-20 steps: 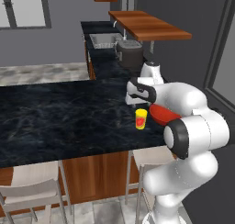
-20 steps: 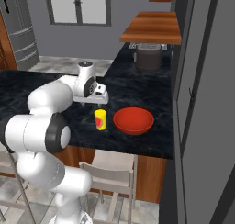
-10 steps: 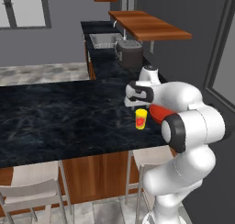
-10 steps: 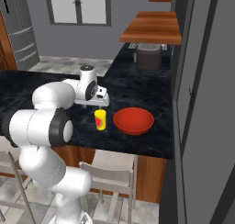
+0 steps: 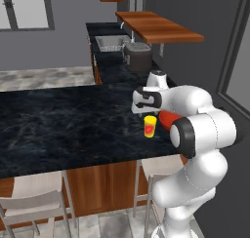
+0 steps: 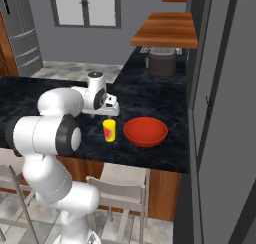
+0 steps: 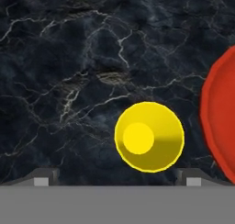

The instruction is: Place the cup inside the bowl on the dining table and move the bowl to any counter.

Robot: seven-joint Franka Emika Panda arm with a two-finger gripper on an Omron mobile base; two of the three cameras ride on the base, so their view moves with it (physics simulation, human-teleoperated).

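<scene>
gripper (image 7: 117, 178) pointing straight down over the dining table (image 5: 58, 125), jaws spread wide and holding nothing, fingertips (image 7: 42, 178) just showing at the bottom of the hand view, one on each side of the cup. seen from the base cameras as a white hand (image 5: 145, 99) hovering just above and slightly behind the cup, not touching it. same hand in the right base view (image 6: 102, 104).

small yellow cup (image 7: 149, 137) upright on the black marble-veined top, looked into from above, empty, between the two fingertips but nearer the right one in the hand view. red mark visible on its side (image 5: 150, 126) in the left base view; also standing clear of the bowl (image 6: 109, 130) in the right base view.

shallow red bowl (image 6: 145, 131) on the same table top, just beside the cup, apart from it, empty. partly hidden behind the arm in the left base view (image 5: 167, 119); cut by the right edge of the hand view (image 7: 220, 122).

black stone counter (image 5: 110, 61) beyond the table, carrying a dark grey round cooker pot (image 5: 138, 57) beneath a wooden shelf (image 5: 158, 27). pale stools (image 5: 34, 203) tucked under the near edge of the table.
</scene>
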